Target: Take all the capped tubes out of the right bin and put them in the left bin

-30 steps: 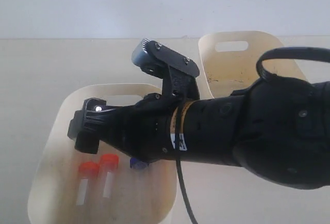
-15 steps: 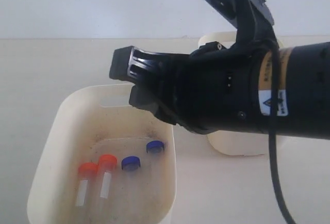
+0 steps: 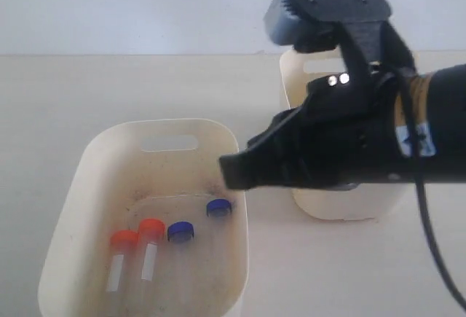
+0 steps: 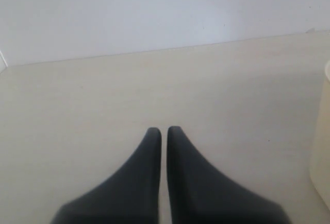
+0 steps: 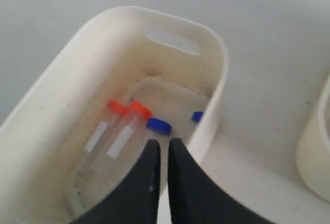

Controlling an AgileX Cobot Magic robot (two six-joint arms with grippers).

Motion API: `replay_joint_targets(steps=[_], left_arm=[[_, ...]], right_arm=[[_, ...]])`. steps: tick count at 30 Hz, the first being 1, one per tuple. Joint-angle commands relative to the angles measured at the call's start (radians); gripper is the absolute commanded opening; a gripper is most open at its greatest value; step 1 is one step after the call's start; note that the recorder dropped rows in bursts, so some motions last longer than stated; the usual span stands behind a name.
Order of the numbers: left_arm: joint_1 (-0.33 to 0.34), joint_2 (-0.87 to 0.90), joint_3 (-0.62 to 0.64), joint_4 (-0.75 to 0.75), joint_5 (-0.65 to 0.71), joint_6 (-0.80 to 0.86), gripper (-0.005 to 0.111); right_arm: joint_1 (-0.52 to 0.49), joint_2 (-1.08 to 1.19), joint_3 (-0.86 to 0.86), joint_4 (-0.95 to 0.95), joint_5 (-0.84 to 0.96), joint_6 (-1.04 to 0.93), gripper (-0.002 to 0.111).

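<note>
All four capped tubes lie in the grime-speckled left bin [image 3: 95,157]. The two orange-capped tubes [image 3: 124,238] [image 3: 151,227] lie side by side with white label strips, beside two blue-capped tubes [image 3: 181,231] [image 3: 218,208]. My right gripper [image 3: 227,171] hangs shut and empty above that bin's right rim. The right wrist view shows the same bin [image 5: 219,64], orange caps [image 5: 139,110], a blue cap [image 5: 159,126] and the right gripper [image 5: 164,143]. The right bin [image 3: 349,204] is mostly hidden behind the right arm. My left gripper [image 4: 163,130] is shut over bare table.
The right arm's black body and wrist camera mount [image 3: 328,11] cover most of the right bin, so its inside cannot be seen. A cream bin edge [image 4: 322,147] shows in the left wrist view. The pale tabletop meets a white wall at the back.
The right arm has pulled up and to the right out of the left bin. Its jaws, open earlier, are now shut. Both blue-capped tubes now lie uncovered in the bin.
</note>
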State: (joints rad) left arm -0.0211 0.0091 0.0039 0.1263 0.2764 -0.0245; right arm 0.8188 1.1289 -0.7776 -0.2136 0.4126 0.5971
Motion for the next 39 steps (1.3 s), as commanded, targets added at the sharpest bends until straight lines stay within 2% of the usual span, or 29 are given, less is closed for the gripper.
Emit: replay_joint_targets(steps=[1, 6, 13, 17, 23, 30, 33, 39], left_arm=[[0.001, -0.002, -0.004, -0.007, -0.015, -0.012, 0.004], [0.001, -0.002, -0.004, -0.007, -0.015, -0.012, 0.004], [0.001, -0.002, -0.004, -0.007, -0.015, -0.012, 0.004], [0.001, -0.002, -0.004, -0.007, -0.015, -0.012, 0.004], [0.001, -0.002, -0.004, -0.007, -0.015, -0.012, 0.004], [0.001, -0.002, -0.004, -0.007, -0.015, -0.012, 0.004], [0.001, -0.002, -0.004, -0.007, -0.015, -0.012, 0.004], [0.001, -0.002, -0.004, -0.007, -0.015, -0.012, 0.004]], right_arm=[[-0.176, -0.116, 0.022, 0.110, 0.022, -0.019, 0.005], [-0.387, -0.297, 0.158, 0.247, -0.037, -0.019, 0.005], [-0.681, -0.541, 0.486, 0.388, -0.072, 0.004, 0.005], [-0.789, -0.721, 0.609, 0.389, -0.096, 0.062, 0.005], [-0.872, -0.971, 0.697, 0.387, -0.131, 0.039, 0.005], [-0.869, -1.129, 0.767, 0.374, -0.253, -0.150, 0.005], [-0.869, -1.129, 0.778, 0.361, -0.303, -0.227, 0.005], [-0.869, -1.129, 0.778, 0.285, -0.166, -0.413, 0.005]])
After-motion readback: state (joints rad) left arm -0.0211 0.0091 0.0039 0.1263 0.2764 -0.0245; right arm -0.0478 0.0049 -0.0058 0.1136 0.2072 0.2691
